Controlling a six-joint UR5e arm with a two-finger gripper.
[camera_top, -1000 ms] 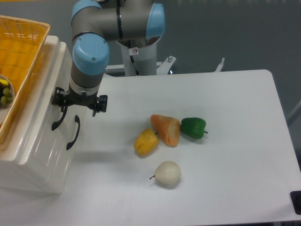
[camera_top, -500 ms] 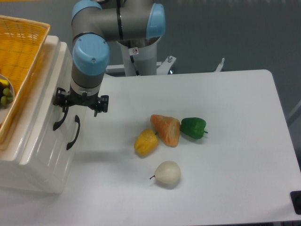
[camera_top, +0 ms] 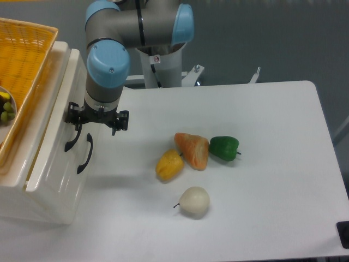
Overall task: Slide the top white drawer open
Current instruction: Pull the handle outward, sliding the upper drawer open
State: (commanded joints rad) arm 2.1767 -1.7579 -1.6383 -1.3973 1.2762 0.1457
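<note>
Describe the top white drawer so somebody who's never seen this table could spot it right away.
Start at the white cabinet on the table's left edge, with the orange wicker basket on top. The top white drawer is the upper of its two panelled fronts. Its curved black handle, unlike the lower drawer's handle, sits directly under the pincer.

gripper point(camera_top: 76, 123) seemingly at drawer handle point(camera_top: 71, 139)
</note>
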